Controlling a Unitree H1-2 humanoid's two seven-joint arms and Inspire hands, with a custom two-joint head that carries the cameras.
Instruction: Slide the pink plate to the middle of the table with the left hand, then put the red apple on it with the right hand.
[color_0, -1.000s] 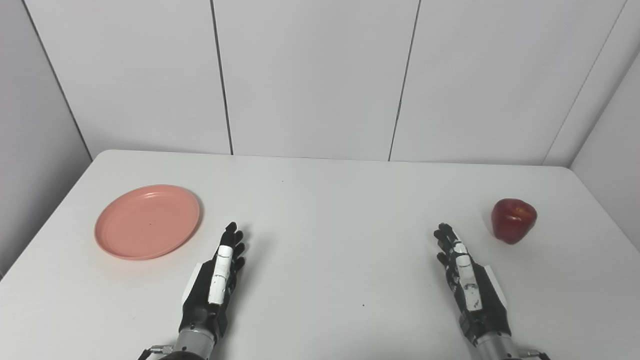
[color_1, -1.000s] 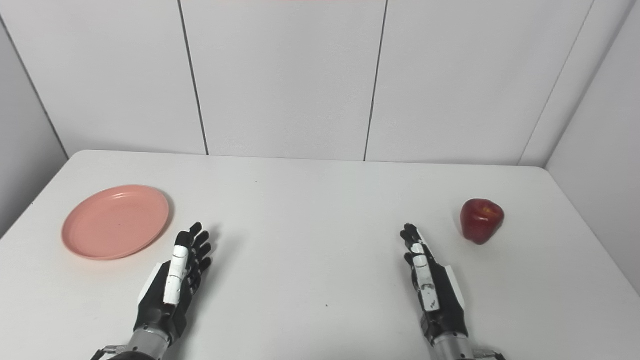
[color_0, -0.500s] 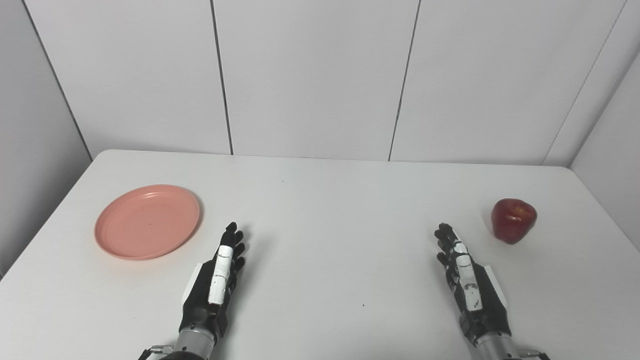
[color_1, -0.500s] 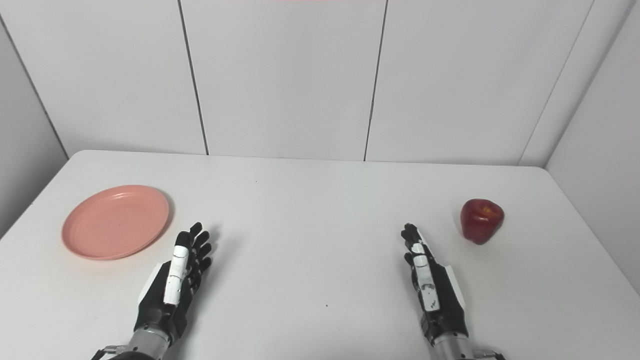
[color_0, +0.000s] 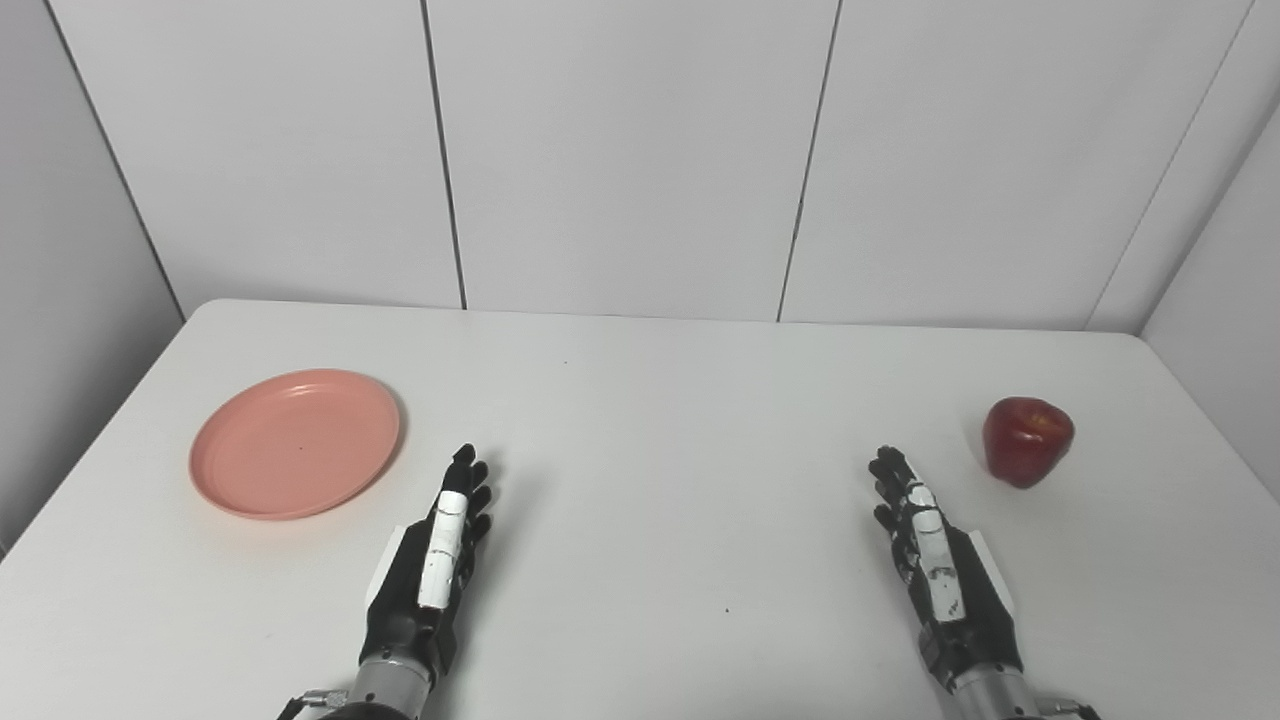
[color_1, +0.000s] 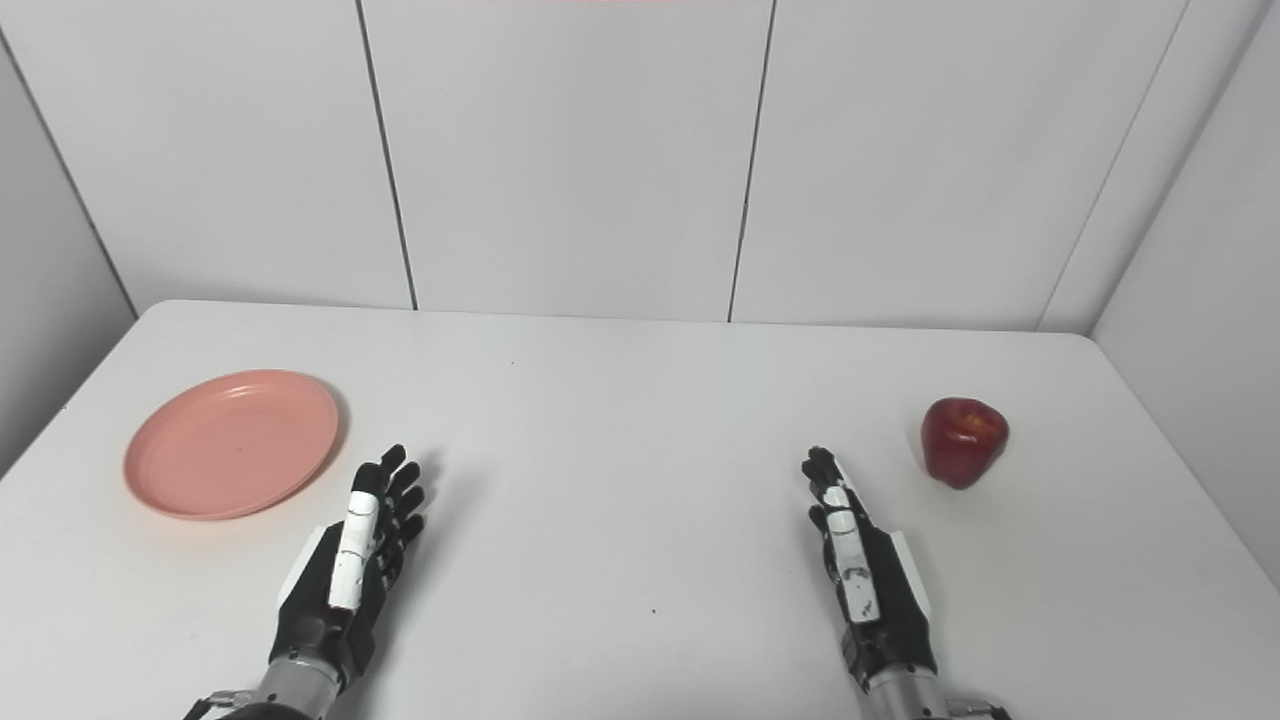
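Left eye view first, and your pink plate (color_0: 295, 443) is sitting flat on the left part of the white surface (color_0: 650, 400), well off the middle, with nothing on it. You can see its raised rim all the way round, and a soft shadow along its near edge.

Across on the far right you have the red apple (color_0: 1027, 441), upright on the surface with its dimple up and a yellowish patch near the top. Plate and apple are well apart, with the whole middle stretch of the surface between them.

Now your left hand (color_0: 430, 565): it lies low over the surface near the front edge, just right of the plate and a little nearer to you, not touching it. Its fingers (color_0: 462, 480) are stretched out forward, side by side with slight gaps, and they hold nothing.

Your right hand (color_0: 935, 560) mirrors it on the other side, near the apple but clear of it, the apple lying ahead and to its right. Its fingers (color_0: 890, 475) are likewise extended forward, loosely apart, and empty.

Behind it all you have pale wall panels (color_0: 620, 150) with dark vertical seams, meeting the back edge of the surface.
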